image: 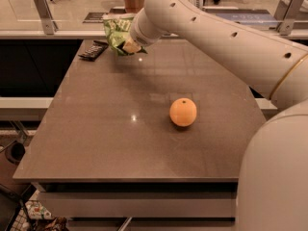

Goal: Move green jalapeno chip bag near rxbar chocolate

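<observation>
The green jalapeno chip bag [115, 32] is crinkly green with white ends and sits at the far left of the table, just right of the rxbar chocolate [93, 51], a small flat dark bar. My gripper [129, 46] is at the bag's right lower side, at the end of the white arm that reaches in from the right. The arm's wrist hides part of the bag.
A round orange [183, 112] lies right of the table's middle. The brown table [96, 129] has its front edge near me. A counter with a glass rail [43, 8] runs behind the table. My white body fills the lower right.
</observation>
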Available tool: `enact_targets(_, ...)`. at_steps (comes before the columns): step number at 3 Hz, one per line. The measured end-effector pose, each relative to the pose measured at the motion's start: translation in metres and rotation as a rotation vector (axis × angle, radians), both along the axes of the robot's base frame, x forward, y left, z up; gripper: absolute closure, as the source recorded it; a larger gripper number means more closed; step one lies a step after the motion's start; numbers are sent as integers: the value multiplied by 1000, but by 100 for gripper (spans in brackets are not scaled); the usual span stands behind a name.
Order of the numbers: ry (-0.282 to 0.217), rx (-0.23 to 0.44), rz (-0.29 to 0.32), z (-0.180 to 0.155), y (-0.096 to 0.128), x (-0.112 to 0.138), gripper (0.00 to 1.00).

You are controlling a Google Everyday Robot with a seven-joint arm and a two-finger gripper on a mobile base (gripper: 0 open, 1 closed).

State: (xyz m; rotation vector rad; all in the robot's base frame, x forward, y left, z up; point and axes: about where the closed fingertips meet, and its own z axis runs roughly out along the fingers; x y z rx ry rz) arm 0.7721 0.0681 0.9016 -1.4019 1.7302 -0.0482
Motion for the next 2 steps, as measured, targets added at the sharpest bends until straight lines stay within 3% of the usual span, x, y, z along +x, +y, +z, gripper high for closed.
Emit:
enact_targets(1,2,-1,2,-2,1,0,12)
enact_targets(2,4,-1,4,-3,3,0,0)
